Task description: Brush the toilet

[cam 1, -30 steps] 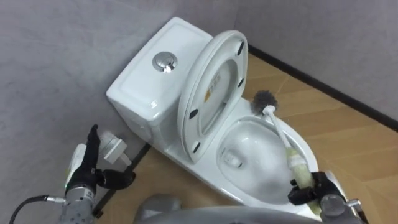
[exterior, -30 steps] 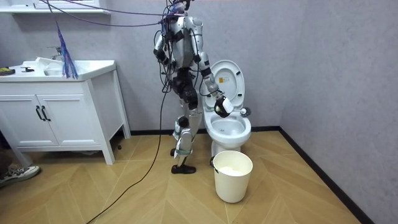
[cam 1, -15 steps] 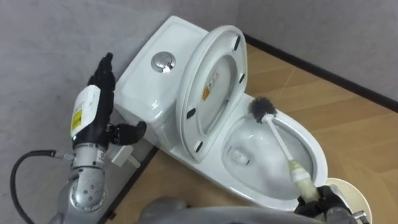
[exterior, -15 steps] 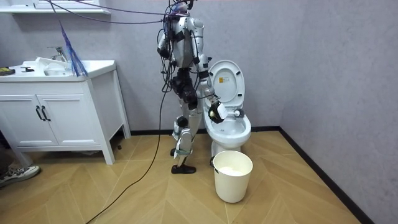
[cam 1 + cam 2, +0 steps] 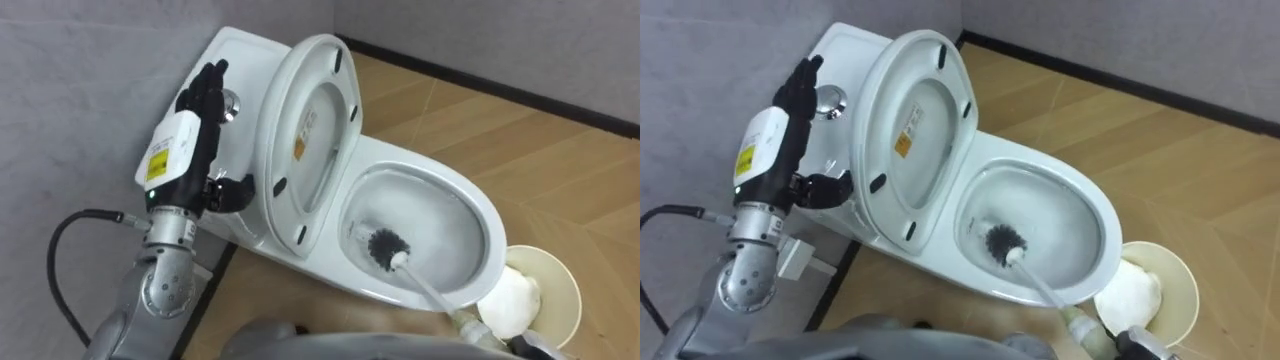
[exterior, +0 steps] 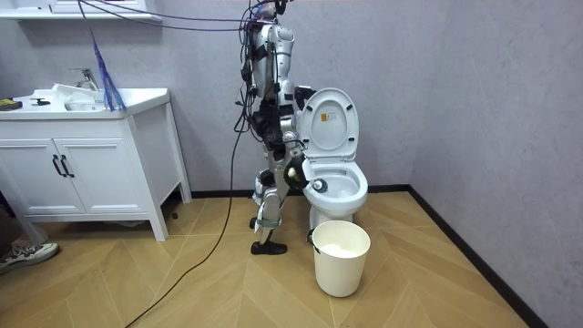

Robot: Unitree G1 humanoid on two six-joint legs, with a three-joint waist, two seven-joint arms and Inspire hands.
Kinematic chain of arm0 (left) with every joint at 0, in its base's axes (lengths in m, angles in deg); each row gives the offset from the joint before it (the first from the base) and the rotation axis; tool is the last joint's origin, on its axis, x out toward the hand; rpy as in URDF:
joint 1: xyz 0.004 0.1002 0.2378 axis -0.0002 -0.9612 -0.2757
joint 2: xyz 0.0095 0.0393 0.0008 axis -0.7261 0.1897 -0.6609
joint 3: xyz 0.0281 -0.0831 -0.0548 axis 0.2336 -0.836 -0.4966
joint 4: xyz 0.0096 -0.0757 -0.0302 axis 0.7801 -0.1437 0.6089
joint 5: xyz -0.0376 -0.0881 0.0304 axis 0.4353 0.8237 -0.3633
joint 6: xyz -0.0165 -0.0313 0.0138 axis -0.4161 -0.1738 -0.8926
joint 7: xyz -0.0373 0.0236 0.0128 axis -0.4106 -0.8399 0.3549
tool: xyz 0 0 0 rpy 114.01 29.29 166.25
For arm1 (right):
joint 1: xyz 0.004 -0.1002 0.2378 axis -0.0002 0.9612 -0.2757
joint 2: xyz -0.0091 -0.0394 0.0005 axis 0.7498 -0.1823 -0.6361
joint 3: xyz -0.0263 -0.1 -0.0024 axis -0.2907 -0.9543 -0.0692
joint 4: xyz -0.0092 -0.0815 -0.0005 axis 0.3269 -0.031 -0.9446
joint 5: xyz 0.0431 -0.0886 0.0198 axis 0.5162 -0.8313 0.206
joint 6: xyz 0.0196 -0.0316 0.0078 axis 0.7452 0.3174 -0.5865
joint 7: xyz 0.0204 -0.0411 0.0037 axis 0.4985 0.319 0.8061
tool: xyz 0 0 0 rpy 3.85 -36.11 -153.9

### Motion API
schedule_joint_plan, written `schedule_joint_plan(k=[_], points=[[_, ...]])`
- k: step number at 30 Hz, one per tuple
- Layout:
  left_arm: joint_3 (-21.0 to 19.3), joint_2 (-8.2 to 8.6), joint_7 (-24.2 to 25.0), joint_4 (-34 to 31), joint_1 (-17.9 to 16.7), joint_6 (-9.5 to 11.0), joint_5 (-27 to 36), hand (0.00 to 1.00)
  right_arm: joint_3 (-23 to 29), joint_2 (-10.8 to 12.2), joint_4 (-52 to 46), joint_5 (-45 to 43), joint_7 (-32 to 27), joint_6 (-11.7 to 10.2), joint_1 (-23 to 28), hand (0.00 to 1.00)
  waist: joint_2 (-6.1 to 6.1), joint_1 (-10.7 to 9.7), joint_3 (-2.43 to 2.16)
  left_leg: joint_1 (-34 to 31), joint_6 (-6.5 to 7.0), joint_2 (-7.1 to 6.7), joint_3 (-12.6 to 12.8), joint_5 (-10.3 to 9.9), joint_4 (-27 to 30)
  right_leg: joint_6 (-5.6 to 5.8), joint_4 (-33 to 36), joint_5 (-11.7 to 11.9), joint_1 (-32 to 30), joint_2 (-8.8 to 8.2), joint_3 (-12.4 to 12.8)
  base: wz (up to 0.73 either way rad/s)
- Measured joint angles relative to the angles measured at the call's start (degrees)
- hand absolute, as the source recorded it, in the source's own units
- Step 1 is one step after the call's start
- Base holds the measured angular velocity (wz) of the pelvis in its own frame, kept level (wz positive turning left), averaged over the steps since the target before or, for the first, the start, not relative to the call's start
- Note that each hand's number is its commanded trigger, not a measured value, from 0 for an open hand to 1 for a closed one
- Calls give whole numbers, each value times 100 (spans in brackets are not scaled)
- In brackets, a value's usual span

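Now my left hand (image 5: pixel 188 135) is raised beside the tank (image 5: pixel 240 48), left of the upright lid (image 5: pixel 300 130), fingers straight and holding nothing. The toilet brush (image 5: pixel 410 272) has its dark bristle head down inside the bowl (image 5: pixel 482 215), on the near side. Its handle slants near and right toward my right hand (image 5: pixel 1137 345), which seems to sit at the handle's end; I cannot tell its grip. A white bucket (image 5: pixel 565 290) stands just right of the bowl.
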Motion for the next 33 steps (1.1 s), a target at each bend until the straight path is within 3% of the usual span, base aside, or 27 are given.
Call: schedule_joint_plan(k=[9,13,17,19,24,27,29,33], points=[[53,-26,64,204,-44,-58,67,0,-68,-133,-502,-978,-42,131,146,100,-86,49,-2,8,8,29,78,6,-152,-4,-2,0,-150,31,93,-4],[59,-28,85,566,-47,-98,63,0,-126,-137,-679,-1159,-228,176,212,100,-171,49,-9,-98,8,33,62,6,-115,-5,8,1,-207,32,37,2],[92,-29,68,653,111,-42,55,0,-179,-164,-740,-1191,-342,296,29,100,-175,76,-15,-383,0,53,-3,10,-23,-20,107,10,-427,28,-72,11],[133,-36,88,790,305,46,63,0,-308,-250,-738,-1203,-432,320,-115,100,-219,200,12,-527,0,46,-58,10,66,-25,154,13,-531,23,-102,11],[354,-252,83,1162,869,250,74,0,-471,-502,-677,-1164,-549,305,-888,100,-178,382,22,-1014,-15,54,-167,37,310,-52,398,28,-969,-2,-249,9],[374,-259,58,1306,1243,360,-93,0,-504,-723,-716,-1181,-730,176,-1406,100,-140,539,69,-1377,-9,48,-177,106,469,-91,635,29,-1339,-67,-329,7],[403,-273,-20,1381,1463,449,-138,0,-527,-919,-681,-1099,-834,124,-1777,100,-114,618,137,-1706,-5,37,-236,108,675,-102,839,23,-1631,-85,-331,9],[612,-464,-237,1409,1777,526,-144,0,-798,-1189,-706,-876,-886,192,-2174,100,-121,808,172,-2240,14,-9,-236,142,880,-182,1196,-31,-2226,-206,-342,-1]])
